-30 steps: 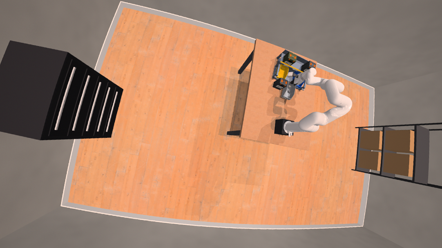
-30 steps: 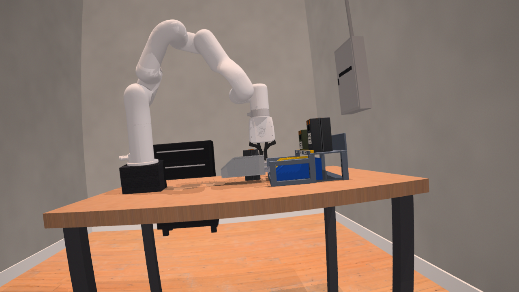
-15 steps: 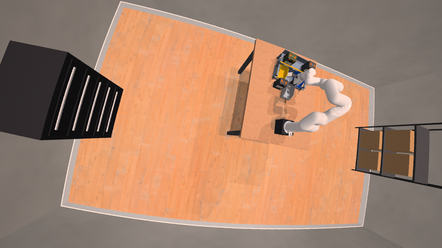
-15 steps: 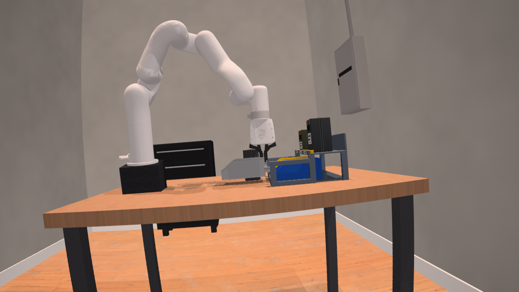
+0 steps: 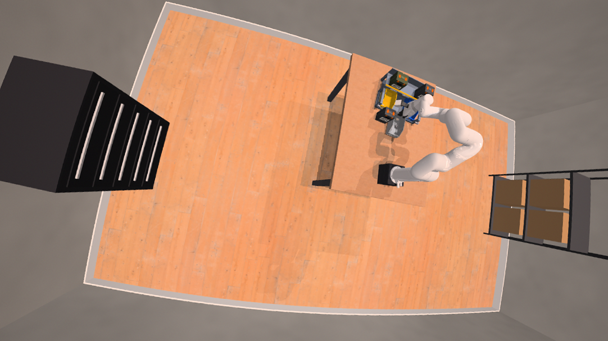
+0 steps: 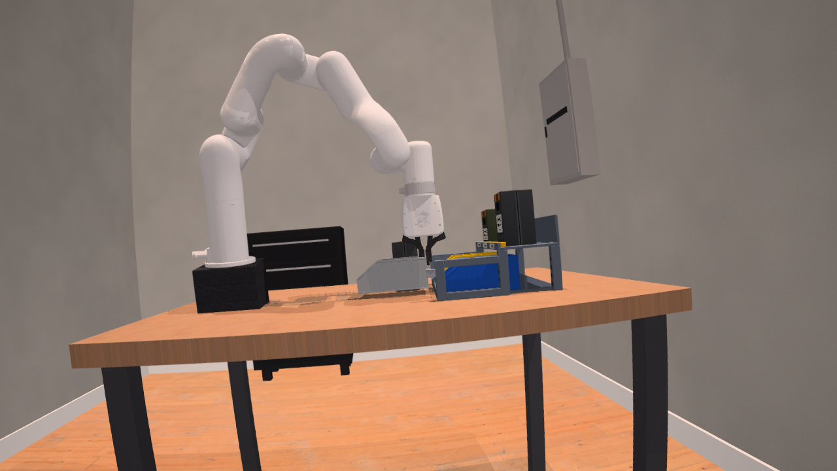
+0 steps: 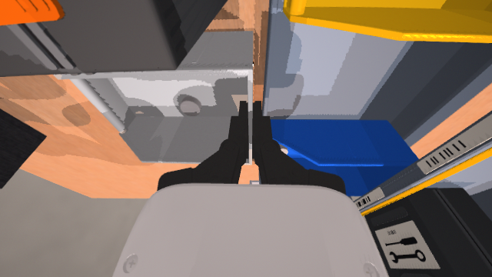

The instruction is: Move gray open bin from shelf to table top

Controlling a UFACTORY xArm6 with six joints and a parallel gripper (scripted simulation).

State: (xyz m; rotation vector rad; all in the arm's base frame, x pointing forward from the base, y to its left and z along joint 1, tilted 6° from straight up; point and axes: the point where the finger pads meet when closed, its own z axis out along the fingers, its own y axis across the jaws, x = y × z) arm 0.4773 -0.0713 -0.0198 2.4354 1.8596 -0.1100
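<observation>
Pincer (image 7: 249, 111) in wrist view: both black fingers almost together, clamped on the thin back wall of the gray open bin (image 7: 184, 127), wall edge showing as a light sliver between them. Bin body lies left of the fingers, a round part (image 7: 189, 105) and a rod-like part (image 7: 101, 108) inside. Blue bin (image 7: 342, 148) just right of the fingers, yellow bin (image 7: 388, 17) beyond it on the same shelf level, at top right, gray shelf upright (image 7: 270, 58) between gray bin and blue bin. Black box with orange corner (image 7: 96, 31) at top left. Black box with tool label (image 7: 419, 238) at lower right. Orange wood bench (image 7: 58, 127) visible under and left of the bin.

Exterior view: white arm (image 6: 327, 87) arches from black base block (image 6: 229, 286) over to the shelf (image 6: 554, 248); pincer (image 6: 424, 246) points down at the bin's shelf-side end. Gray open bin (image 6: 390, 274) is outside the shelf frame, just left of it, over the bench (image 6: 380, 322), sloped front facing the base block. Cannot tell if its base touches the bench top. Blue bin (image 6: 477, 274) in the lower shelf level, yellow bin (image 6: 462, 256) behind it, black boxes (image 6: 514, 216) on top.

Top view: bin (image 5: 395, 126) sits on the base side of the shelf (image 5: 384, 87), small, detail unclear. Black drawer cabinet (image 5: 38, 121) far left on floor, dark rack (image 5: 576, 210) with brown boxes far right.
</observation>
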